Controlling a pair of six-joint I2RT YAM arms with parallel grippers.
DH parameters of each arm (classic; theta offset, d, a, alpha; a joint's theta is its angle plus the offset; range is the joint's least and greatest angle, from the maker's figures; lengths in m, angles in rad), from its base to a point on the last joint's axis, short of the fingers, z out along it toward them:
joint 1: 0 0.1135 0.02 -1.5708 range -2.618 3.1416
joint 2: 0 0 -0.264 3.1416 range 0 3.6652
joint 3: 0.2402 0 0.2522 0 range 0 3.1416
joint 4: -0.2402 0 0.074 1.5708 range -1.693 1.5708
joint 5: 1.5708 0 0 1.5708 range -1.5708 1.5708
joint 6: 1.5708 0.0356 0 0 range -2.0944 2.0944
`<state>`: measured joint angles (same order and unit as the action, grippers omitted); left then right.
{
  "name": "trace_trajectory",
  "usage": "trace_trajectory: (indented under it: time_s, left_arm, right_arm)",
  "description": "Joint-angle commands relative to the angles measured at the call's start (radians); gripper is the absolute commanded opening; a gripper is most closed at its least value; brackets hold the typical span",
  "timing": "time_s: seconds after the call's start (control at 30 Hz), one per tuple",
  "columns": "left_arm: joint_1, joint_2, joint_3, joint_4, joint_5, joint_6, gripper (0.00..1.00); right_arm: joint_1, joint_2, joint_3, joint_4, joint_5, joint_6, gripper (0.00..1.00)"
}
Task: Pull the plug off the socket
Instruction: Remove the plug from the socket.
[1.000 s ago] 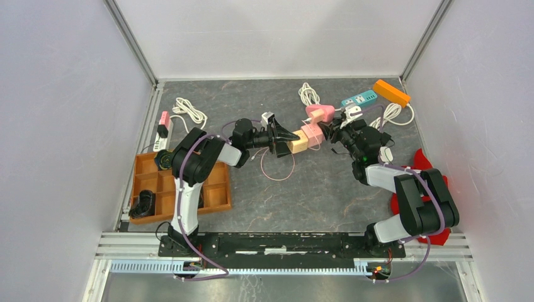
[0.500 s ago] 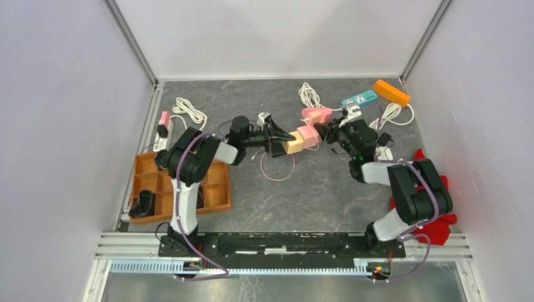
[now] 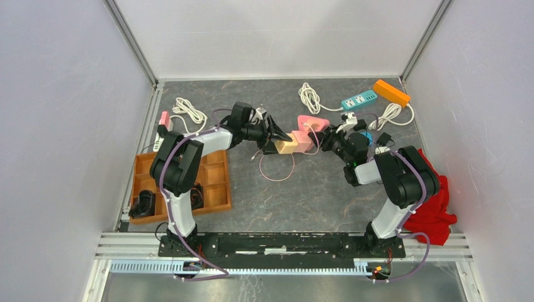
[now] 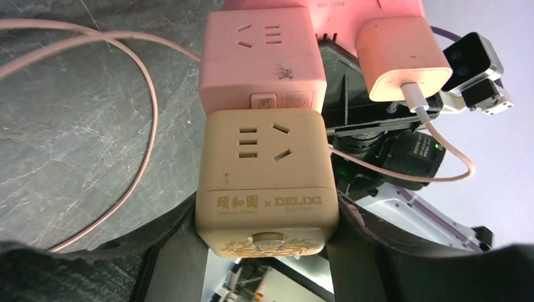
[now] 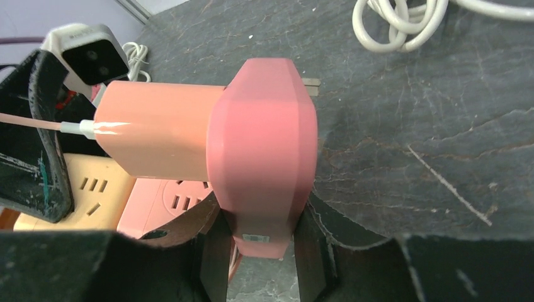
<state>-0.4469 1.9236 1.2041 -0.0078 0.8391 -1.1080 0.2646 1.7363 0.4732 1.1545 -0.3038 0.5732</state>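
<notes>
Dark marbled tabletop (image 3: 315, 189), white walls (image 3: 283, 38) around, tan cube (image 4: 267, 170) and pink cube (image 4: 261, 60) joined, midway toward far edge, long axis left-right, tan end leftward, left fingers (image 4: 173, 261) clamping tan cube, right fingers (image 5: 213, 258) clamping pink block (image 5: 264, 157)

**Surrounding objects on the dark, stone-patterned table (image 3: 315, 195)**

Left: a wooden compartment tray (image 3: 217, 189) holds a black object (image 3: 143, 203), with a coiled white cable (image 3: 189, 111) behind it. Far right corner: an orange power strip (image 3: 391, 92) lies beside a teal power strip (image 3: 359, 99). Right edge: a crumpled red cloth (image 3: 434, 211).
</notes>
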Motion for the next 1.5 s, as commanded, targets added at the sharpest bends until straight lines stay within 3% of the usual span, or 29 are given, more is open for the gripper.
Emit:
trace_trajectory:
  time_s: [0.0, 0.23, 0.3, 0.33, 0.37, 0.47, 0.57, 0.9, 1.03, 1.23, 1.47]
  left_arm:
    - [-0.018, 0.018, 0.217, -0.261, -0.141, 0.245, 0.02]
    - [-0.047, 0.081, 0.371, -0.428, -0.203, 0.322, 0.02]
    - [-0.050, 0.075, 0.354, -0.409, -0.206, 0.313, 0.02]
    - [-0.052, 0.063, 0.335, -0.385, -0.207, 0.301, 0.02]
    - [-0.054, 0.051, 0.316, -0.358, -0.203, 0.282, 0.02]
    - [-0.061, 0.019, 0.286, -0.325, -0.187, 0.251, 0.02]
    - [-0.062, -0.029, 0.263, -0.302, -0.162, 0.211, 0.02]
    - [-0.019, -0.232, 0.048, -0.157, -0.111, 0.089, 0.02]
    - [-0.018, -0.294, -0.059, -0.024, -0.101, -0.034, 0.02]
    - [-0.105, -0.326, -0.154, 0.230, -0.207, -0.244, 0.02]
    - [-0.170, -0.359, -0.135, 0.220, -0.243, -0.267, 0.02]
  right_arm:
    - [0.056, 0.004, -0.016, 0.131, -0.118, 0.176, 0.15]
    - [0.050, 0.012, -0.015, 0.131, -0.119, 0.161, 0.26]
    - [0.032, 0.002, -0.013, 0.119, -0.115, 0.133, 0.21]
    - [0.024, -0.005, -0.013, 0.110, -0.109, 0.102, 0.07]
    - [0.018, -0.015, -0.013, 0.086, -0.092, 0.069, 0.00]
    - [0.014, -0.072, -0.007, -0.022, -0.001, -0.134, 0.00]
    - [0.001, -0.088, -0.004, -0.059, 0.072, -0.225, 0.00]
    - [-0.088, -0.059, -0.010, -0.055, 0.074, -0.122, 0.00]
    - [-0.090, -0.054, -0.008, -0.049, 0.077, -0.106, 0.00]
    - [-0.067, -0.093, -0.025, -0.023, 0.133, -0.144, 0.00]
    - [-0.072, -0.078, -0.020, -0.039, 0.156, -0.171, 0.00]
